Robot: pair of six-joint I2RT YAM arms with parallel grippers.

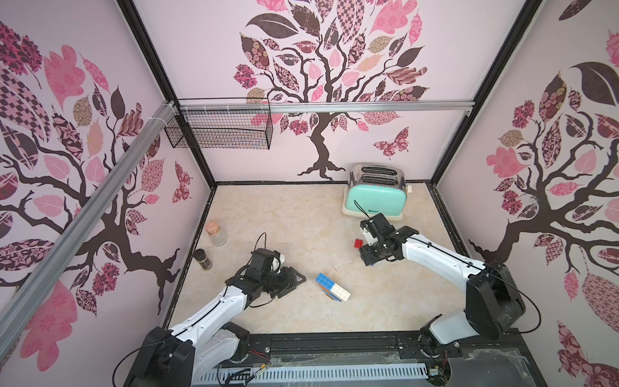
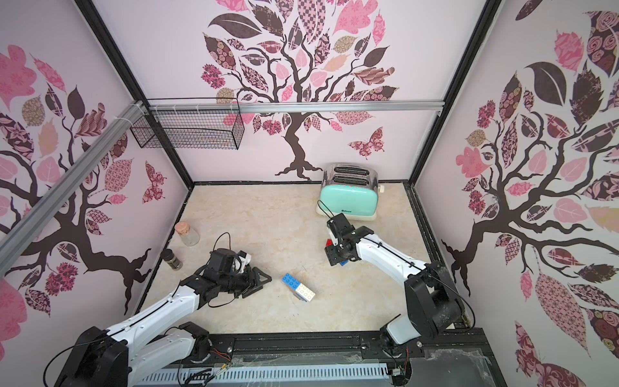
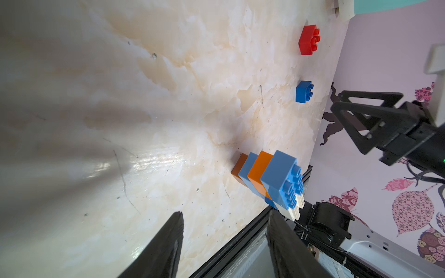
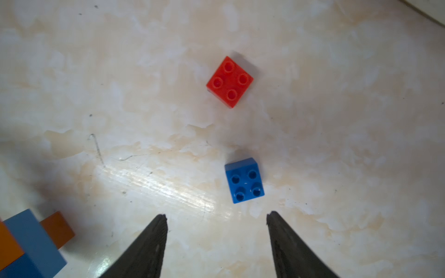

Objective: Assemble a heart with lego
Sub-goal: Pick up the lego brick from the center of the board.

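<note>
Half-built Lego stack [image 1: 333,287] on a marbled surface [image 1: 284,207], with a red brick [image 4: 230,81] and a blue brick [image 4: 244,180] loose, well apart from it.
The left tool [image 3: 225,214] sits just beside the stack, jaws apart, empty. The right tool [image 4: 216,215], also spread w/ nothing between, hangs near the blue brick. Bricks look like light, hard, smooth plastic, prob. slippery: best pinched across two flat opposite sides, below the studs. Right wrist view shows both loose bricks whole, studs-up; in both top views the right arm [image 1: 435,258] hides most of them. Left wrist view shows the stack's stepped orange/blue layers; top views show mainly its blue and white top.
</note>
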